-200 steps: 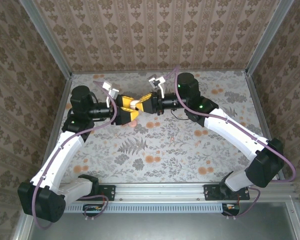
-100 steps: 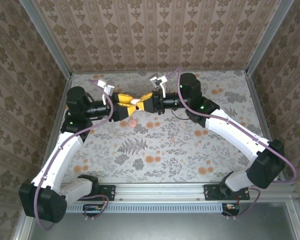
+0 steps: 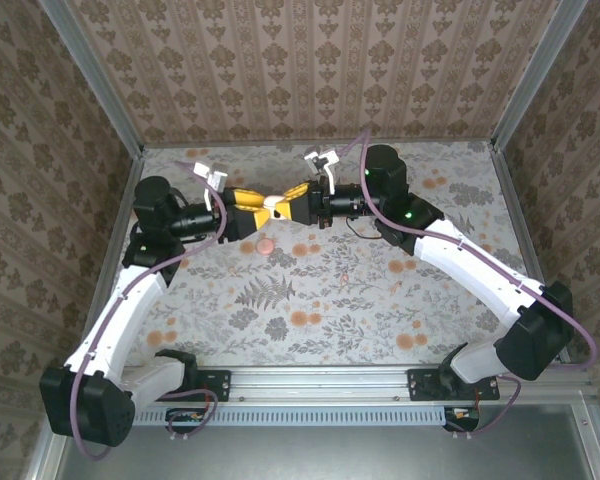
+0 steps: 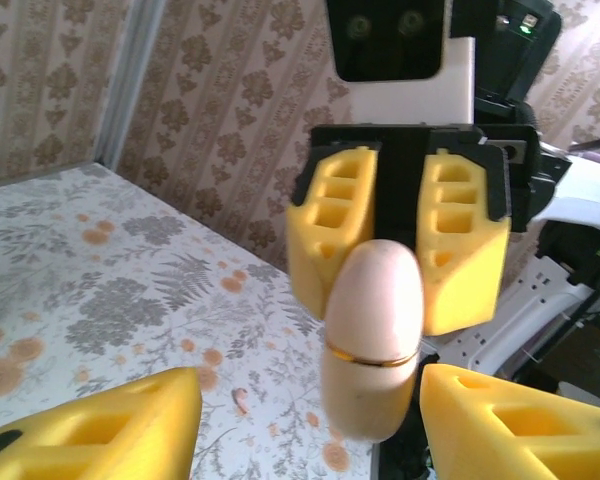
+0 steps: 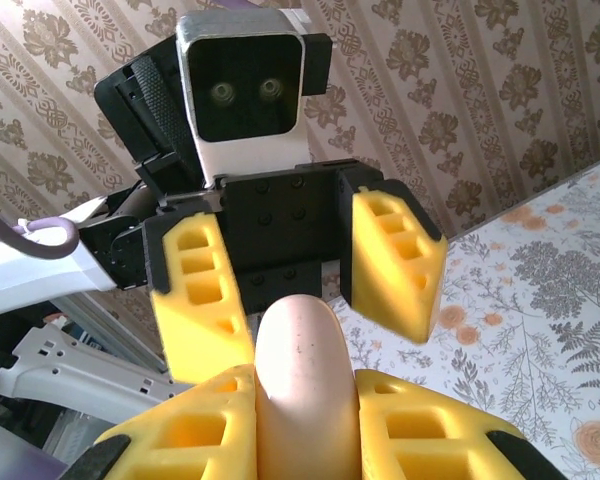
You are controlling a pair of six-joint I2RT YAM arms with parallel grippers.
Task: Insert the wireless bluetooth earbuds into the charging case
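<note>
The right gripper (image 5: 305, 425) is clamping the charging case (image 4: 372, 330) between its yellow fingers, its jaws drawn in narrow on the case's rear half. The case (a cream egg shape with a thin gold seam round its middle, lid shut) is sticking out past those fingertips toward the other arm.

The left gripper (image 4: 310, 388) is standing partly open, its two yellow fingers straddling the free end of the case. In the left wrist view one finger is sitting just beside the case's flank and the other is standing well apart from it. I cannot tell whether the nearer one is touching.

In the top view the two grippers are meeting nose to nose in the air, over the far part of the table (image 3: 380, 290) and near the back wall (image 3: 310, 70). The right gripper's fingers are covering both sides of the case's rear half, so only the front half is lying bare between the left fingers.

A small pinkish thing (image 3: 265, 243) is lying on the flowered tabletop just under the meeting point, too small to name.
</note>
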